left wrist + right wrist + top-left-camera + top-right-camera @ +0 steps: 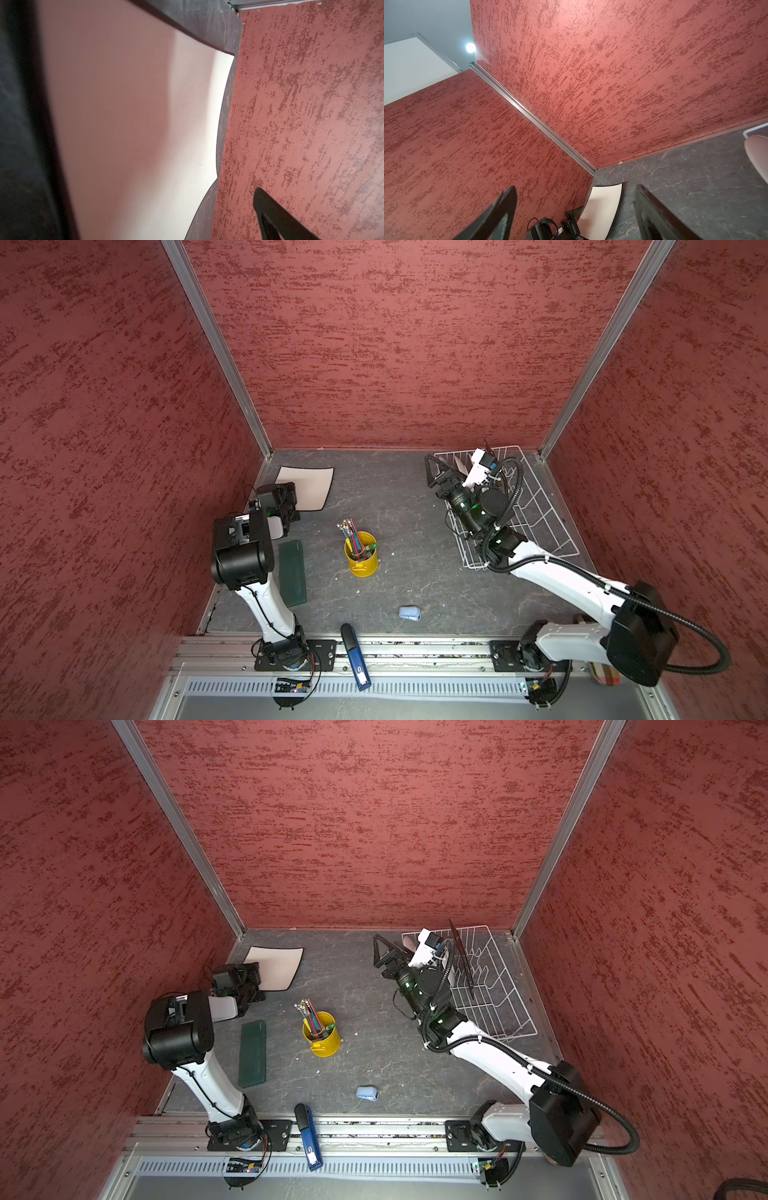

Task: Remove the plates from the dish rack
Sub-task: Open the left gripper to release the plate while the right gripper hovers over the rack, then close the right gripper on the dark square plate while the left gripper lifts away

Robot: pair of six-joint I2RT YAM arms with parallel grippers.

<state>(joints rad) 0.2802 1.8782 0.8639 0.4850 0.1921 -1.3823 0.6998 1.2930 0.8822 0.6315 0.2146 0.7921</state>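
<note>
The square plate [311,485] [278,965] lies flat on the dark bench [415,593] at about 10 o'clock from the yellow pencil cup [361,558], close to the far left corner. Its plain pale side is up inside a dark edge. Being square it has no long axis, and it sits slightly skewed, with one corner pointing to about 1 o'clock. The left jaws hang over its 7 o'clock corner and cover that corner in both top views. In the left wrist view they stand open: one finger [276,218] is clear of the plate's edge on the wall side. The opposite side is a dark blur across the plate, so I cannot tell whether anything touches it there. The dish rack [544,506] [498,990] sits at 2 o'clock from the cup, by the right wall, with its long axis running 11 to 5 o'clock. A standing plate [462,959] is on edge among the prongs, seen as a thin dark line running roughly 12 to 6 o'clock, with its faces to 9 and 3. The right jaws are spread wide with nothing between the fingers [500,212]. They sit just outside the rack's 9 o'clock side, tips pointing to 11 o'clock, apart from the standing plate.
</note>
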